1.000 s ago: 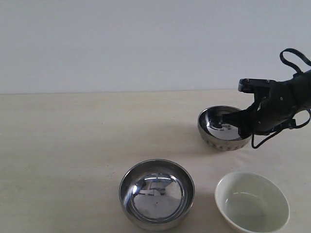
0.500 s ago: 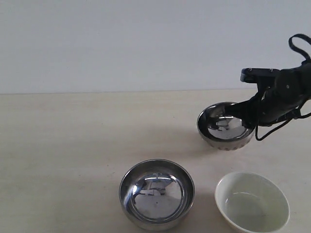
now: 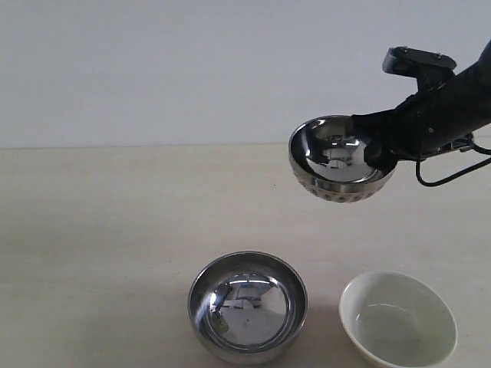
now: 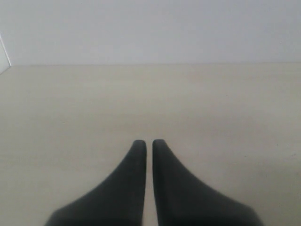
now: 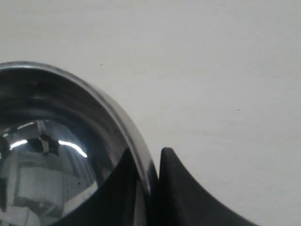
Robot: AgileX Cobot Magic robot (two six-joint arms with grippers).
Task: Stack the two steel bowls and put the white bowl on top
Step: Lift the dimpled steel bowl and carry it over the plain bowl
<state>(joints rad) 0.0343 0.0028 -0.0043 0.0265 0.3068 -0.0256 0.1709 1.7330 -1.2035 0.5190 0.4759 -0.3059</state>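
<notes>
Pinching the rim of the dimpled steel bowl [image 3: 337, 162], right gripper [image 5: 153, 162] holding it tilted in the air, up and right of the smooth steel bowl [image 3: 247, 307], white bowl [image 3: 399, 318] just right of that bowl, right arm cut off at the frame edge, left gripper [image 4: 148, 143] nearly closed on nothing above the table [image 4: 225, 108].

My right gripper [image 3: 375, 150] now has the dimpled steel bowl [image 3: 336, 167] up off the table [image 3: 115, 230], where it sat a second ago. Bowl and arm are higher, and have shifted slightly across toward the smooth steel bowl [image 3: 247, 307].
</notes>
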